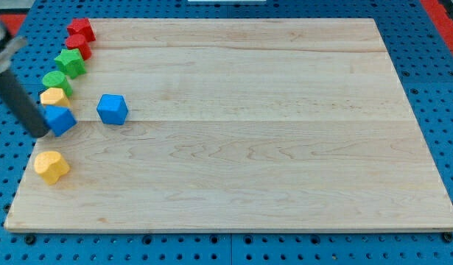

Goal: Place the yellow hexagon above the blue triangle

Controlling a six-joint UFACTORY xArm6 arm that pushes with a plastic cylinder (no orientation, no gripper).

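Observation:
My tip (pixel 41 133) is at the board's left edge, against the left side of a blue block (pixel 62 120) whose shape I cannot make out. A yellow block (pixel 54 96) sits just above that blue block, touching it. A second yellow block (pixel 51 166), roughly heart-shaped, lies apart below my tip near the left edge. A second blue block (pixel 112 109), blocky in shape, lies alone to the right of the column. The rod slants up to the view's top left.
Two red blocks (pixel 80 31) (pixel 79 46) and two green blocks (pixel 70 63) (pixel 57 81) continue the column up the left edge of the wooden board (pixel 248 147). Blue pegboard surrounds the board.

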